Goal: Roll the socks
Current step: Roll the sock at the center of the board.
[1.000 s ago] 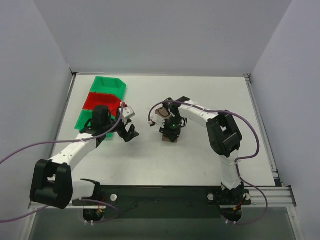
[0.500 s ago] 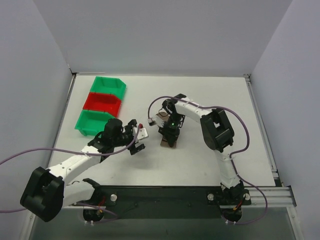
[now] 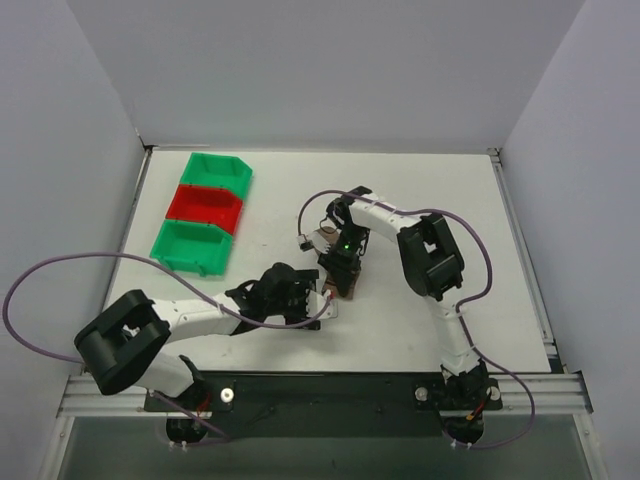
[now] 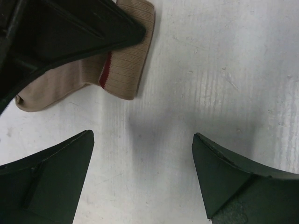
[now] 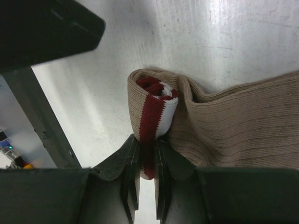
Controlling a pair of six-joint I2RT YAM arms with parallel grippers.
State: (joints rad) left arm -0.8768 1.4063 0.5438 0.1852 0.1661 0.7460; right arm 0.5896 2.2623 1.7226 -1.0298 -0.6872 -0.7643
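1. My right gripper (image 5: 147, 161) is closed almost all the way. Its two fingers (image 5: 120, 170) pinch the dark red and white cuff (image 5: 156, 109) of the sock (image 5: 233, 126), with only that strip of knit between them.
2. From the pinch the cuff stands up toward 12 o'clock, wrapped inside a fold of tan knit. The rest of the sock spreads flat toward 3 o'clock and runs out of the right wrist view.
3. My left gripper (image 4: 142, 137) is wide open and has hold of nothing; bare table (image 4: 210, 70) shows between its fingers.
4. In the left wrist view the sock lies at 11 o'clock from that gap, apart from both fingers. Its tan end is flat on the table with a sliver of red showing, and the dark body of my right gripper covers part of it.
5. From above, the sock lies near the middle of the table under my right gripper. My left gripper sits just beside it, at about 8 o'clock from it.
6. Three bins (image 3: 205, 205), green, red and green, stand well apart at 10 o'clock from the sock.
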